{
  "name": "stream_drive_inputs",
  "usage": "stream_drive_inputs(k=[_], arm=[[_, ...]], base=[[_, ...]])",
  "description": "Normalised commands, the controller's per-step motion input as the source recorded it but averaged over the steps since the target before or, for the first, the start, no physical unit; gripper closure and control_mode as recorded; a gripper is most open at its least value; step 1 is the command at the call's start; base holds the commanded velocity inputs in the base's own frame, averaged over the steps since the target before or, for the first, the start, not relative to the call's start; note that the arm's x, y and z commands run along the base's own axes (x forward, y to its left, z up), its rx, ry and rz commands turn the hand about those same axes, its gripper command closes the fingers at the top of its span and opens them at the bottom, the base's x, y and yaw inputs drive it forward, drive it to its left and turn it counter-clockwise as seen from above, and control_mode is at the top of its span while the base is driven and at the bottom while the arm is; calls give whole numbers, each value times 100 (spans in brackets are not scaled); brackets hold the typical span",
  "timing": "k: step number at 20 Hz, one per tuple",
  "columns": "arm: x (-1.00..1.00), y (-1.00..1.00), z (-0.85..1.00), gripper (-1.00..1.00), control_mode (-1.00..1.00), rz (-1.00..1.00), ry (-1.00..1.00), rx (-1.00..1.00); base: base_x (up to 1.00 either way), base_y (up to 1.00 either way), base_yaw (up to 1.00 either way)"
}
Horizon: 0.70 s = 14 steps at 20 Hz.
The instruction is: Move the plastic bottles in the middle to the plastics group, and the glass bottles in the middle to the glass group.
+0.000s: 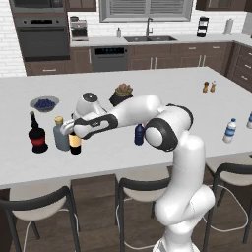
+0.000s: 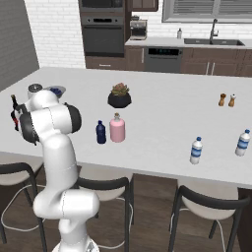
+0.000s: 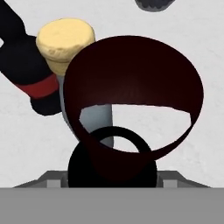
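The arm [image 1: 184,162] is glossy white all over, built of fat rounded tubes that swell at each bend. Its joints [image 1: 160,134] are dark, near-black discs and collars set into the white shells; one big round one faces me at the elbow. A dark band wraps the forearm [image 1: 101,123]. The wrist ends in a pale grey cap [image 1: 89,97].

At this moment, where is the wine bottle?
In the left base view the wine bottle stands at the counter's left end, under the claw, right beside the grey-blue bottle with the black bottle further left.
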Motion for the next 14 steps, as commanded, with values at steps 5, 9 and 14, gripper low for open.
stream_drive_inputs(k=[5, 9, 14], arm=[[0, 0, 0, -100, -100, 0, 0, 0], [0, 0, 10, -100, -100, 0, 0, 0], [-1, 0, 27, -100, -100, 0, 0, 0]], base=[[0, 0, 0], [0, 0, 0], [0, 0, 0]])
